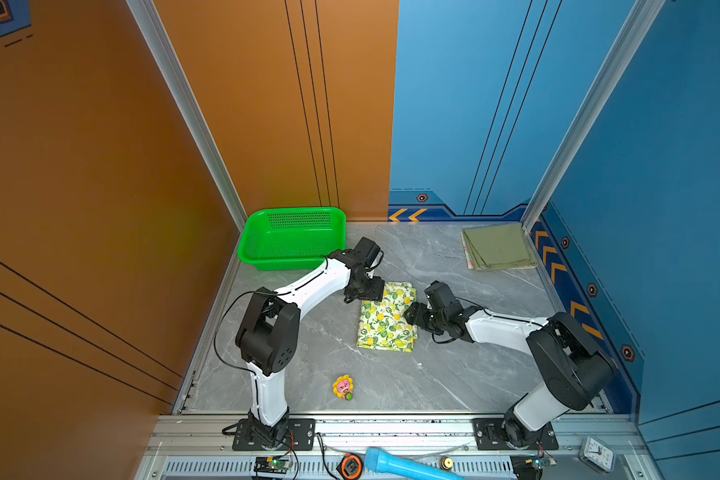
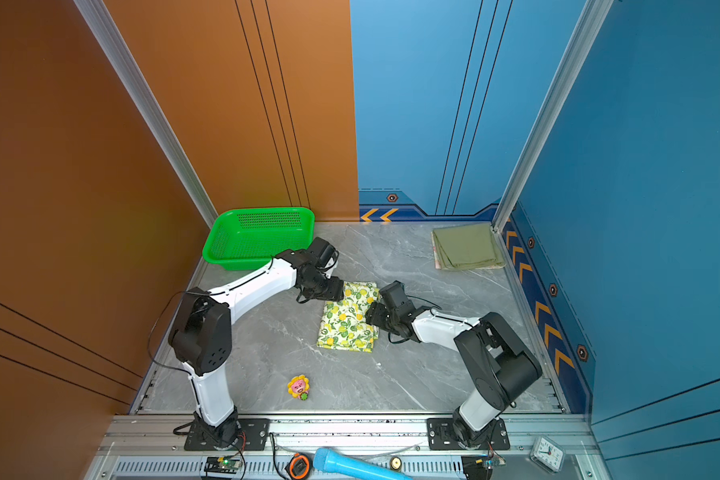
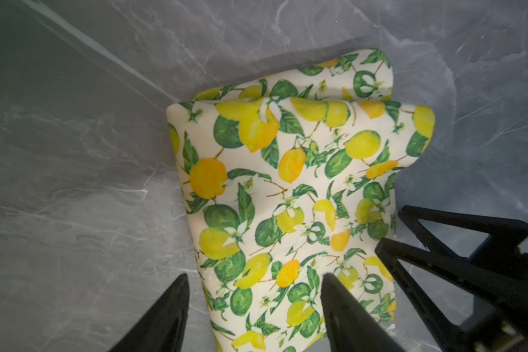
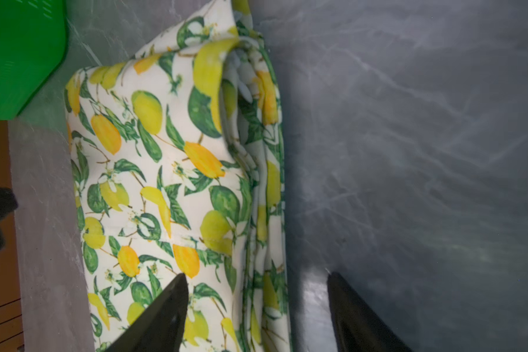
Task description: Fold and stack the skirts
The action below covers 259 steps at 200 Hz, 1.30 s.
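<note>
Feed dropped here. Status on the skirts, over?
Left gripper, right gripper both open at lemon skirt. It lies folded mid-table, not yet stacked. Olive skirt folded, far right corner. Nothing between them.

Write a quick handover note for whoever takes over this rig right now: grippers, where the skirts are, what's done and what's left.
Left gripper: open over the far left corner of the lemon skirt, holding nothing.
Right gripper: open at the lemon skirt's right edge, holding nothing.
Skirts: the olive skirt is folded in the table's far right corner, on top of the pastel skirt, whose edge peeks out beneath. The lemon skirt lies folded mid-table, with its layers a little loose along the right edge.
Done: all three look folded, and two are stacked.
Left: probably tidy the lemon skirt and place it on the stack.
</note>
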Each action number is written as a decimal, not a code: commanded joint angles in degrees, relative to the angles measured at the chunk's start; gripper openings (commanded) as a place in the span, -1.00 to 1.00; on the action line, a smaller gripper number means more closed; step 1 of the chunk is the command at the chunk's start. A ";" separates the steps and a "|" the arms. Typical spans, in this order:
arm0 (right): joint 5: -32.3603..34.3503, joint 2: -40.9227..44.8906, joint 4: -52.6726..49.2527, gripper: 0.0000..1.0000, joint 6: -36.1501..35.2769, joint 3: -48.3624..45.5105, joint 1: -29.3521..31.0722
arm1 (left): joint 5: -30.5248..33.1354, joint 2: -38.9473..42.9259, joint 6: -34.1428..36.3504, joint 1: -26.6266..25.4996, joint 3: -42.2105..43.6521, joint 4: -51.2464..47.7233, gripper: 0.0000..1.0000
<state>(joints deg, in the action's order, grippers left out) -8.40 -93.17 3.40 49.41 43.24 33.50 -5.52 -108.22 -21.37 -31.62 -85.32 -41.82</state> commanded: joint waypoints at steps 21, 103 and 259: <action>-0.33 -3.42 -1.00 0.36 2.88 -0.84 0.46 | 6.48 -2.80 2.16 -1.47 0.85 -0.54 0.38; 1.99 -4.58 -4.62 0.27 2.27 -0.16 0.52 | 12.94 -10.92 2.21 -2.56 -1.71 -1.66 0.33; -12.31 -17.12 16.09 -0.21 11.84 -2.47 1.06 | 11.89 -13.16 1.08 -2.25 -0.83 -2.47 0.31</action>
<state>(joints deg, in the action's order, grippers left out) -16.58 -105.03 23.70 56.58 45.23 34.15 6.04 -118.19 -20.38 -33.76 -86.72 -41.95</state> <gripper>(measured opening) 0.437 0.657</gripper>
